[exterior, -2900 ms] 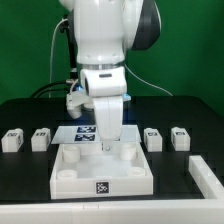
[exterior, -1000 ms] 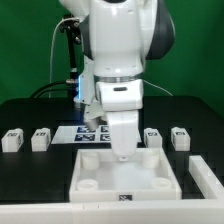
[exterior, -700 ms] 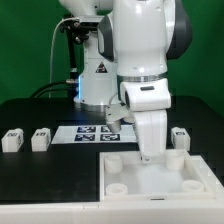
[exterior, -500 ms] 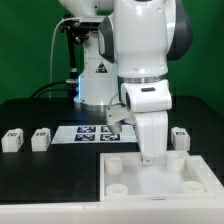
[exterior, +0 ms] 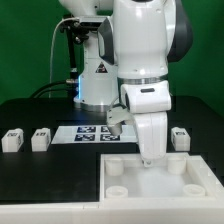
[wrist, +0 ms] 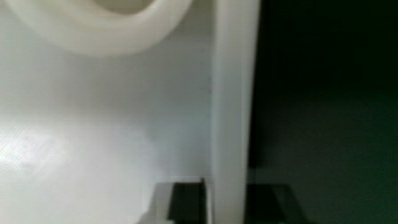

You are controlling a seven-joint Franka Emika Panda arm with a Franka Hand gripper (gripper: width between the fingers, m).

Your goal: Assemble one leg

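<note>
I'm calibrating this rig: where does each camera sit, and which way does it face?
Exterior view: off the arm, facing the robot across the table, slightly downward at the panel; the arm shows.
Wrist view: on the wrist, looking down the jaws at the panel and its wall; only dark jaw tips show.
Both show the panel's rim at the jaws.

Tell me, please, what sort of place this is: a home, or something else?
Most likely a robotics laboratory bench: a marker board with printed tags lies on the black table, small tagged legs stand in a row, and the gripper holds a white panel before a green screen.
</note>
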